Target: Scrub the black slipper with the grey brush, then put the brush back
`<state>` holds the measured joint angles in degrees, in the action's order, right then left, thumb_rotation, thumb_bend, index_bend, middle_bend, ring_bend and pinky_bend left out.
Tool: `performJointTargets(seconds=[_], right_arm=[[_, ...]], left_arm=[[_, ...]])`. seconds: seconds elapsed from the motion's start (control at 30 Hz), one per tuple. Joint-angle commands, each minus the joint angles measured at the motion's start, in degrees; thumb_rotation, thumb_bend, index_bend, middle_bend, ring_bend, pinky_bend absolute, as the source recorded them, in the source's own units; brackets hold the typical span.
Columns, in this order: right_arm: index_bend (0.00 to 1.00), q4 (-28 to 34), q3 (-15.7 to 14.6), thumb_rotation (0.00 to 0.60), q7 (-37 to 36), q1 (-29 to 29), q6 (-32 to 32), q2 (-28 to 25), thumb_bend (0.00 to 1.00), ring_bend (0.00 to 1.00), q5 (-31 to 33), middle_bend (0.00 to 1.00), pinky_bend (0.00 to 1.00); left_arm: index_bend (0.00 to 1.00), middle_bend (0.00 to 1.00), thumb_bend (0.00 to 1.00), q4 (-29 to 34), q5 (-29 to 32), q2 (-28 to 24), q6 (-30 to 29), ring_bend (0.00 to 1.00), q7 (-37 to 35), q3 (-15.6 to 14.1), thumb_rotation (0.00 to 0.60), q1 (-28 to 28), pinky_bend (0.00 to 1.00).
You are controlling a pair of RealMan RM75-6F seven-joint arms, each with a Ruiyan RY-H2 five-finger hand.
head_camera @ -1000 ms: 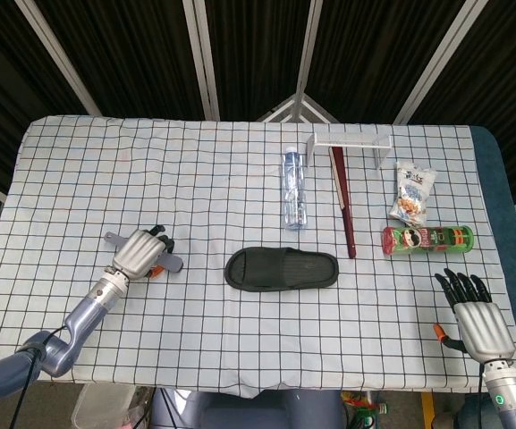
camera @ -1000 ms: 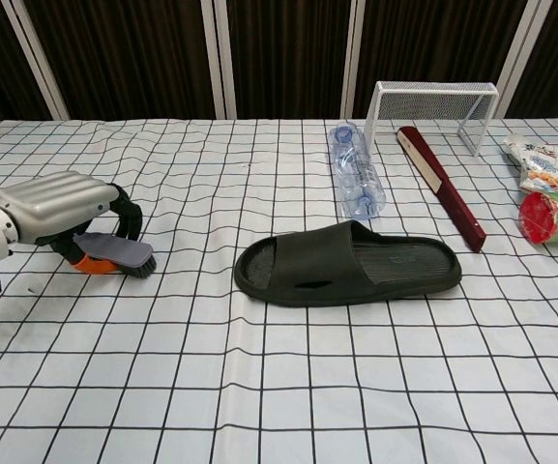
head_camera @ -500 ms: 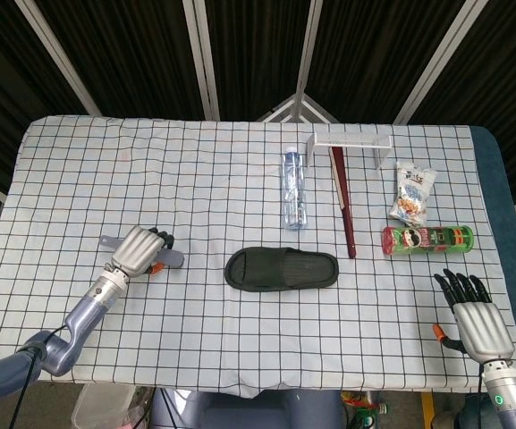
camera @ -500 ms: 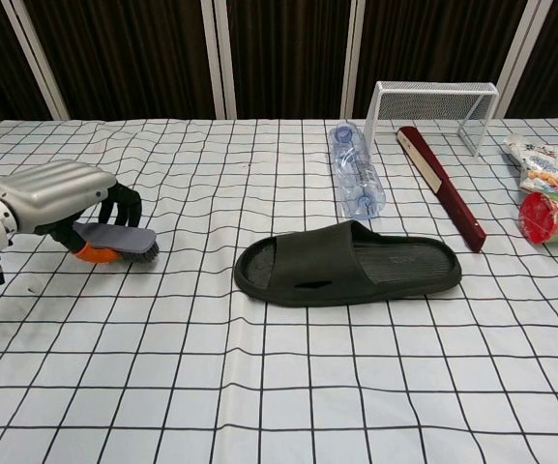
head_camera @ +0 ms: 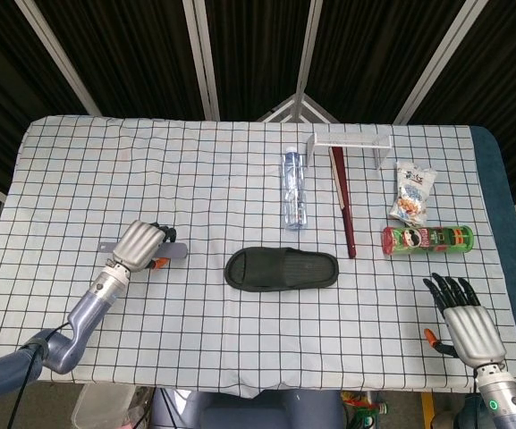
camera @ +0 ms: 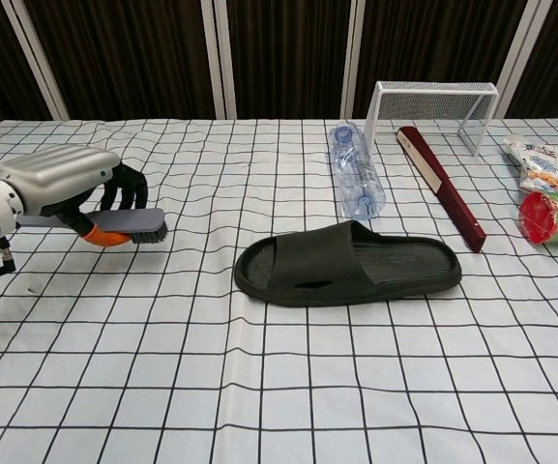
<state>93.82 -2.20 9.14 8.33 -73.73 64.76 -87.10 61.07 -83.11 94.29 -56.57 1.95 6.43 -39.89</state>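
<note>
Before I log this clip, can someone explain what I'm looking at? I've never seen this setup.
A two-armed robot with humanlike hands works at a checked tablecloth. One picture looks down from its head, the other forward from its chest. Its left hand grips the grey brush; its right hand is open, near the table edge. On the cloth lie the black slipper, a water bottle, a dark red stick, a wire rack, a snack bag and a chip can.
</note>
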Motion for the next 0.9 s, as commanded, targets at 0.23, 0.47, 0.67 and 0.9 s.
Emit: performJointTargets(seconds=[0.23,0.47,0.67,0.9], right_arm=[[0.00,4.7,-1.6,0.524,7.9,5.1,6.2,2.3,0.55,0.00,-6.7,0.00,0.00],[0.00,6.0,0.1,0.524,11.3,10.8,14.0,7.1,0.66,0.00,-6.6,0.00,0.00],[0.00,5.6,1.9,0.524,11.2,13.4,15.9,10.2,0.76,0.00,-5.9,0.00,0.00],[0.00,5.0,3.6,0.524,10.8,15.3,16.9,12.8,0.77,0.00,-3.9,0.00,0.00]], left_arm=[[0.78,0.74,0.75,7.2,7.5,-2.8,10.8,0.56,-4.2,7.0,0.600,-6.8,0.75],[0.78,0.74,0.75,9.1,15.7,-2.8,19.3,0.56,-3.5,11.4,0.600,-12.4,0.75],[0.78,0.74,0.75,8.9,21.6,-2.5,23.0,0.56,0.4,12.6,0.600,-16.4,0.75],[0.78,0.74,0.75,7.7,28.3,-0.3,24.0,0.56,5.4,12.7,0.600,-20.6,0.75]])
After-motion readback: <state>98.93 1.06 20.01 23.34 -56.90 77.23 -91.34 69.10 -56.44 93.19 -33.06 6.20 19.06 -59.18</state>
